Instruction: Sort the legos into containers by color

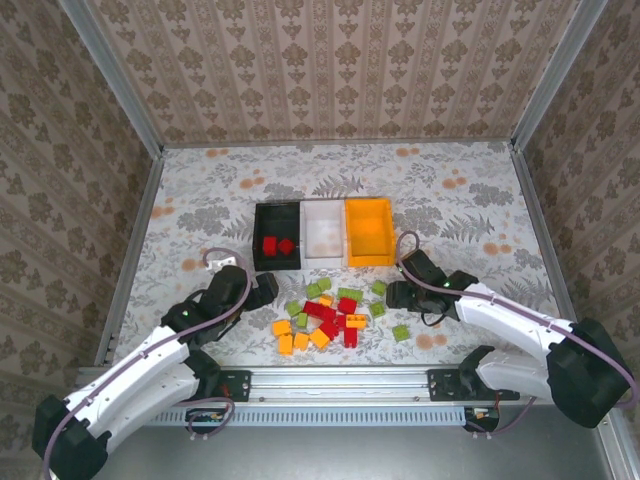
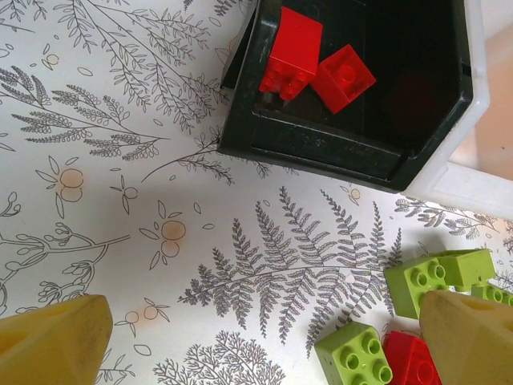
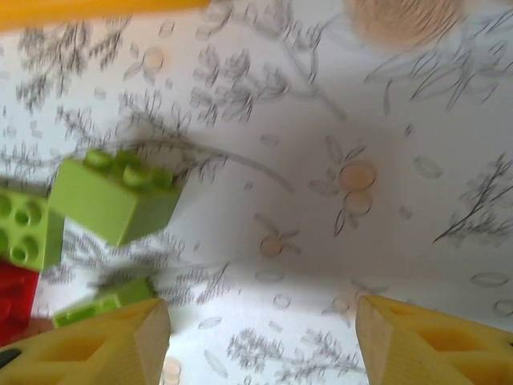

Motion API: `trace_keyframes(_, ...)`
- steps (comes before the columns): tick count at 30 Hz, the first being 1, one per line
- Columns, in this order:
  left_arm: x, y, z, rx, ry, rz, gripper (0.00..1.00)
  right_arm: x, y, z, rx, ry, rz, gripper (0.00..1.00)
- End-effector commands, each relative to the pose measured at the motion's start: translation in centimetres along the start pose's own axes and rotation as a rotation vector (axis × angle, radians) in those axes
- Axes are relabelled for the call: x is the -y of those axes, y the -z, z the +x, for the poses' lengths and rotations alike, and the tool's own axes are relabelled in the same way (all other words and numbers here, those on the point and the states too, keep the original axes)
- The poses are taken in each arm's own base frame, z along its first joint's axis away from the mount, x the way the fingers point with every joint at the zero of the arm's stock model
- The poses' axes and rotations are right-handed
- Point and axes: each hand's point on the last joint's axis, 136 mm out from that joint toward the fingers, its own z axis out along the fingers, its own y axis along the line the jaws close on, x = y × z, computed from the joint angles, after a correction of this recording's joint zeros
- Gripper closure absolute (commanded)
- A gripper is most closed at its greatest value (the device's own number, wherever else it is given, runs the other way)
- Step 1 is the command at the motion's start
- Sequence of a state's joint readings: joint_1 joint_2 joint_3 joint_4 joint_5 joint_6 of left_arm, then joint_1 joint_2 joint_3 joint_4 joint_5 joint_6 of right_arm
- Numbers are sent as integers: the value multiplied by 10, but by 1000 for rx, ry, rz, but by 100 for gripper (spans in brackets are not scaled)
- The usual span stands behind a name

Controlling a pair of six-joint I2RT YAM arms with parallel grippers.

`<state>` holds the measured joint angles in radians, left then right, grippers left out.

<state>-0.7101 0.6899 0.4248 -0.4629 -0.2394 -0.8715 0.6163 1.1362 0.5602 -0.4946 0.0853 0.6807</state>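
Note:
The three joined bins stand mid-table: black point(image 1: 258, 236), white point(image 1: 323, 235) and orange point(image 1: 369, 232). Two red bricks point(image 2: 290, 52) point(image 2: 343, 77) lie in the black bin point(image 2: 321, 146). Red, green and orange-yellow legos point(image 1: 330, 315) are scattered in front of the bins. My left gripper point(image 1: 262, 290) is open and empty left of the pile, with green bricks point(image 2: 437, 277) point(image 2: 354, 353) by its right finger point(image 2: 469, 337). My right gripper point(image 3: 260, 337) is open and empty over bare table right of the pile, a green brick point(image 3: 112, 196) to its left.
The flowered table point(image 1: 200, 200) is walled in by patterned panels with metal posts point(image 1: 110, 75) at the corners. The orange bin's edge point(image 3: 96, 6) runs along the top of the right wrist view. A single green brick point(image 1: 400, 332) lies apart, right of the pile.

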Motion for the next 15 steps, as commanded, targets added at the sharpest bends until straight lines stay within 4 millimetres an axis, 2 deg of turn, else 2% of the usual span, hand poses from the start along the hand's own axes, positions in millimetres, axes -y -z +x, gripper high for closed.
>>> trace_keyframes(1, 3, 1, -4, 8, 13, 11, 0, -2, 9, 28, -114, 23, -13, 35)
trace_keyframes(7, 2, -2, -4, 9, 23, 11, 0, 2, 19, 57, -219, 78, 3, 34)
trace_keyframes(10, 3, -4, -4, 9, 25, 9, 0, 0, 14, 68, -251, 101, 9, 34)
trace_keyframes(15, 2, -5, -4, 3, 22, 7, 0, -5, 2, 72, -253, 105, 6, 35)
